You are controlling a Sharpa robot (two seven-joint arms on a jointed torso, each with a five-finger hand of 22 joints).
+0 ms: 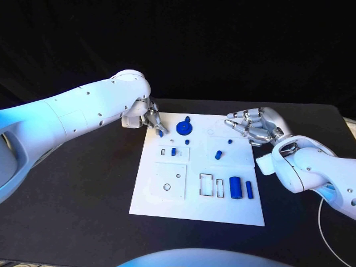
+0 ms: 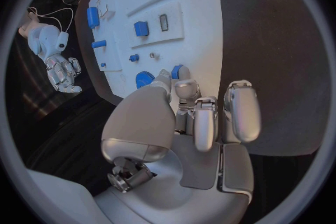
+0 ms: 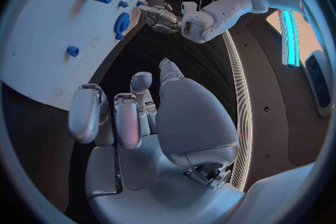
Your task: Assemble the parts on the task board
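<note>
Matt white task board (image 1: 196,194) on a matt black table (image 1: 82,189) (blue parts (image 1: 236,187) look smooth plastic)

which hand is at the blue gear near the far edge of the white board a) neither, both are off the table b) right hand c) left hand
c: the left hand has its fingertips down at the board's far left corner, right beside the blue gear, while the right hand hovers off the board's far right corner.

Left robot hand (image 1: 152,119) pinches blue part (image 1: 159,132) (board's (image 1: 196,208) corner).
</note>
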